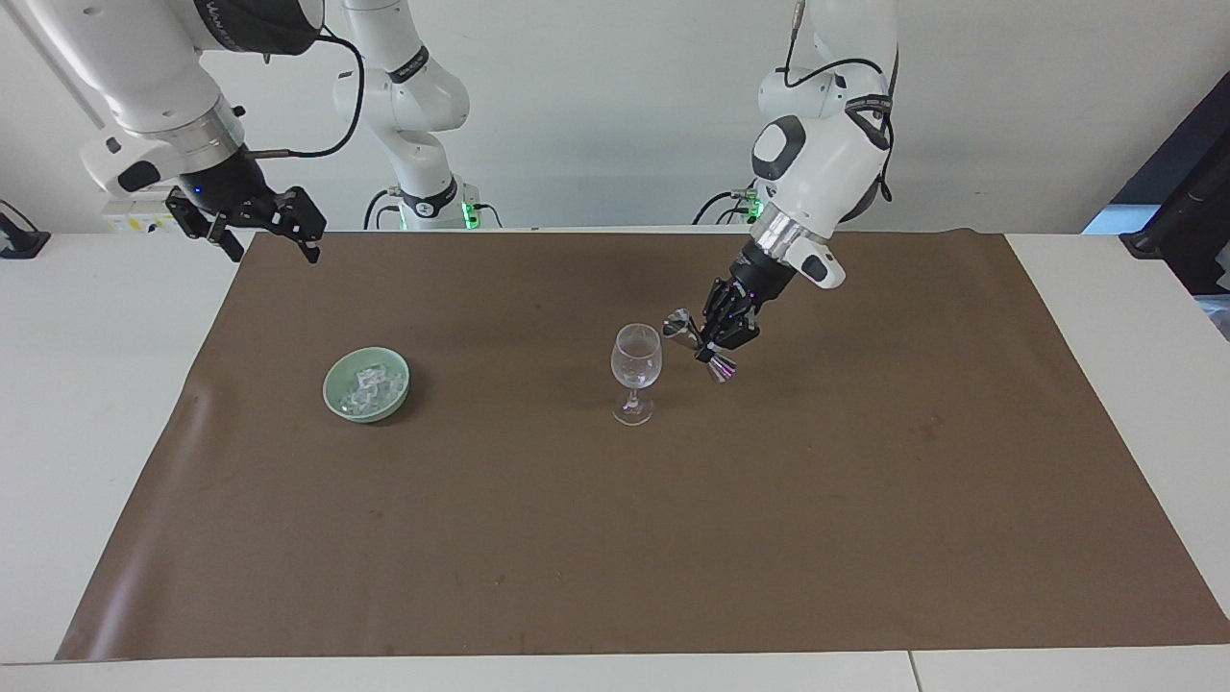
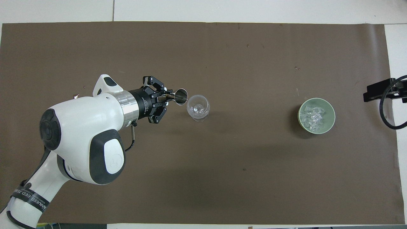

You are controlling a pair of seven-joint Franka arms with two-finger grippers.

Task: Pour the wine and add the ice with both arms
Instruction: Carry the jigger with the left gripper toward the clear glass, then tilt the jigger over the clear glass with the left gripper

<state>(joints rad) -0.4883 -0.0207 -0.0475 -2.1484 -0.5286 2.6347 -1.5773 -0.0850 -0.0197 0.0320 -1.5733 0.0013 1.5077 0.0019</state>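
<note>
A clear wine glass (image 1: pixel 635 370) (image 2: pixel 198 108) stands upright mid-mat. My left gripper (image 1: pixel 709 339) (image 2: pixel 167 96) is shut on a small metal jigger (image 1: pixel 696 344) (image 2: pixel 180 96), held in the air and tilted, its mouth right beside the glass's rim. No liquid stream shows. A pale green bowl (image 1: pixel 332 396) (image 2: pixel 330 114) holds the ice (image 1: pixel 370 385) (image 2: pixel 313 117), several small clear cubes, toward the right arm's end. My right gripper (image 1: pixel 258 225) (image 2: pixel 380 90) waits raised over the mat's edge at its own end, fingers spread and empty.
A brown mat (image 1: pixel 615 538) (image 2: pixel 203 178) covers most of the white table (image 1: pixel 77 404). The bowl stands about level with the glass.
</note>
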